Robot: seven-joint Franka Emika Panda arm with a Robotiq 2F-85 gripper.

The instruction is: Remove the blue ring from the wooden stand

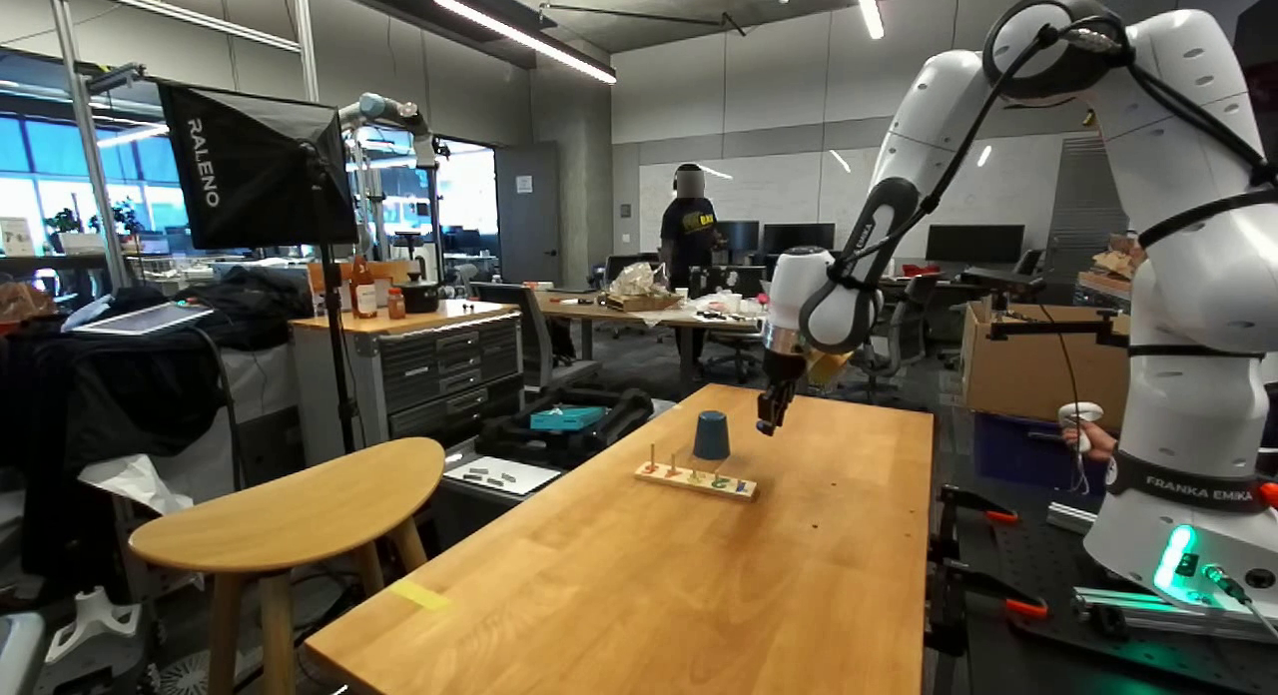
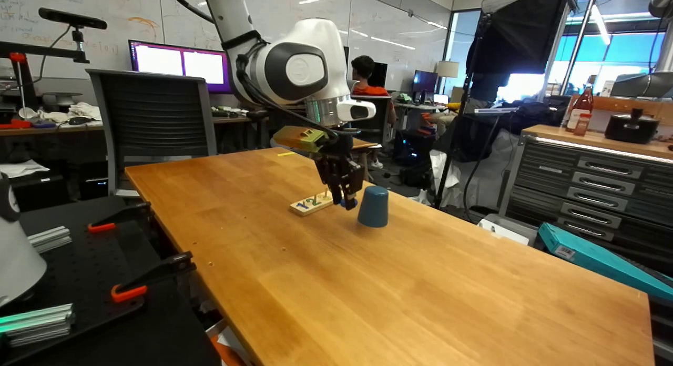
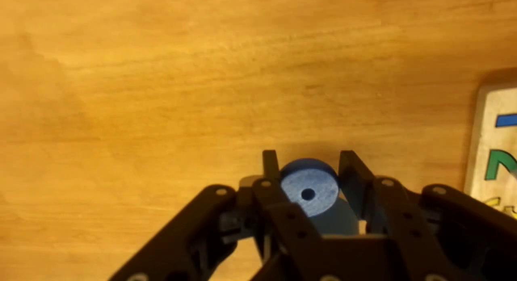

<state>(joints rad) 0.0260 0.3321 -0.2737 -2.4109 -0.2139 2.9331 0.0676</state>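
the gripper (image 3: 310, 168) was pinching the blue ring (image 3: 323, 184) from opposite sides of its curved edge, above the table (image 1: 829, 575). the ring was off the wooden stand (image 1: 696, 480), which lay flat on the table, apart from it. removal therefore appeared complete; release was not yet done.

hazards:

1. slip. contact was limited to two narrow areas on a round edge. a jolt or a loosened grip could let the ring turn, drop and roll.

2. cup strike. the upturned blue cup (image 2: 374, 207) stood near, partly covered by the ring in the wrist view; the exact clearance could not be told. a low sideways move toward it could tip it.

3. stand contact. a low pass over the stand could knock it out of place.
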